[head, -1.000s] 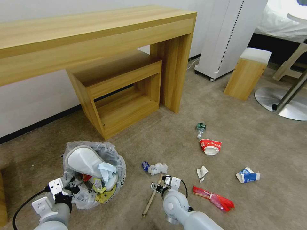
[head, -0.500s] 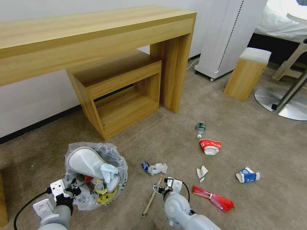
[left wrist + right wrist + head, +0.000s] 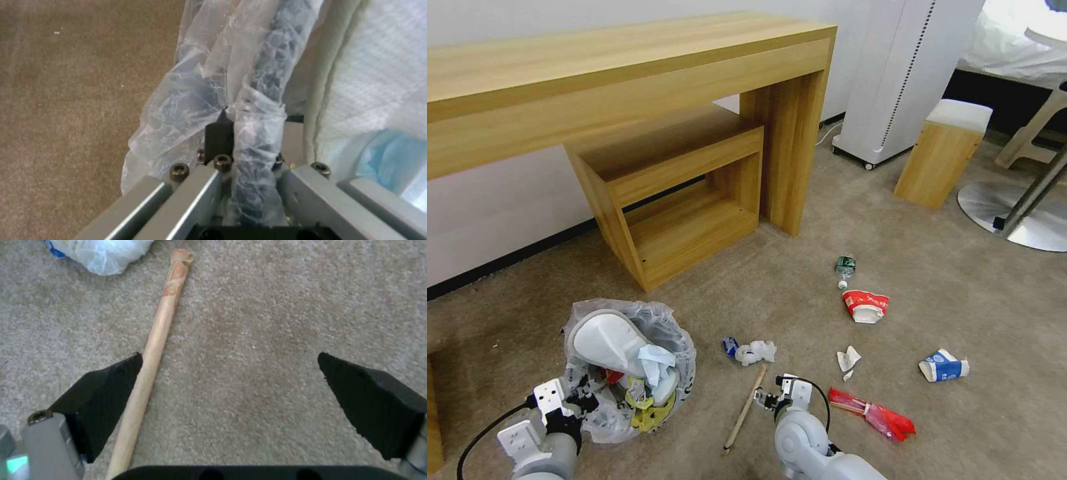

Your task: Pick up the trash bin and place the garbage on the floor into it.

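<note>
on the carpet [image 3: 800, 267], by the desk [image 3: 627, 87]:
- bin [image 3: 627, 363]: left of the stick, bag-lined, holding a white slipper [image 3: 607, 343], pale blue tissue, and red and yellow wrappers. black print on the bag too crumpled to read.
- left gripper [image 3: 584, 400]: at the bin's near rim, fingers clamped together on the bag-covered rim [image 3: 256, 140]; inner finger hidden behind the plastic.
- stick [image 3: 746, 408]: flat on the carpet right of the bin; near end cut off in the right wrist view.
- right gripper [image 3: 774, 400]: just right of the stick, fingers wide apart and empty; one pad [image 3: 104, 400] overlaps the stick's edge in the wrist view, contact cannot be told.
- crumpled white wad with a blue scrap [image 3: 750, 351]: beyond the stick's far end.
- paper scrap [image 3: 847, 360]: right of the stick.
- red wrapper [image 3: 874, 415]: right of the gripper.
- blue-white carton [image 3: 944, 367]: farther right, on its side; print unreadable.
- red-white bowl [image 3: 866, 305]: tipped over, beyond the scrap; lettering too small to read.
- green-label bottle [image 3: 845, 268]: lying just beyond the bowl; label unreadable.
</note>
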You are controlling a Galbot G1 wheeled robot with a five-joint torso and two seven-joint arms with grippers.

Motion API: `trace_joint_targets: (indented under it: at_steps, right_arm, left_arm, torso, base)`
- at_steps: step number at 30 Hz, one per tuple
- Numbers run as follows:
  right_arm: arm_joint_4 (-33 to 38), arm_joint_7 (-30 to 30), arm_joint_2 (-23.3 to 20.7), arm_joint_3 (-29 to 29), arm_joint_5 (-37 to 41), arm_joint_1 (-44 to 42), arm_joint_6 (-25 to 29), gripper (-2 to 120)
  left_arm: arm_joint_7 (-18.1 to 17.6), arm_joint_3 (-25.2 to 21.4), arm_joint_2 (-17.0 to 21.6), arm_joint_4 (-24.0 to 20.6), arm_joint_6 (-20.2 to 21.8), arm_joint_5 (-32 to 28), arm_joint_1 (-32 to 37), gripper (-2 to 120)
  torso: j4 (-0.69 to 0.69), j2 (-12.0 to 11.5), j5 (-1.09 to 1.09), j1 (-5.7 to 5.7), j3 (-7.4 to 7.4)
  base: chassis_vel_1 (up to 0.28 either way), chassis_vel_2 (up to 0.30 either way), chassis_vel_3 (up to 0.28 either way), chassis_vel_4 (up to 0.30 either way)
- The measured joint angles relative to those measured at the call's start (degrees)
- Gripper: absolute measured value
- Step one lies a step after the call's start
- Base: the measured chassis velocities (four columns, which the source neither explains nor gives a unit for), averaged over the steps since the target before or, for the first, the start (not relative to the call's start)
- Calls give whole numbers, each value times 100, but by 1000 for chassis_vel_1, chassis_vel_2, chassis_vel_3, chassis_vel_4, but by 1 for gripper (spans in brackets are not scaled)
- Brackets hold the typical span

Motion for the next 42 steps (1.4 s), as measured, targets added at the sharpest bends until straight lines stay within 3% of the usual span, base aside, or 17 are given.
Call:
trace_joint_targets:
  at_steps: [17, 42]
  right_arm:
    - [-881, -267, 416, -291, 39, 577, 185, 100]
    - [-1417, -261, 667, -726, -63, 843, 218, 100]
  left_arm:
    - [2, 16, 98, 159, -16, -64, -64, 0]
    - [-3, 154, 188, 376, -37, -206, -325, 0]
  torso:
    - [1, 0, 0, 0, 1]
    - [1, 0, 0, 0, 1]
  base:
    - [0, 0, 0, 0]
    - [0, 0, 0, 0]
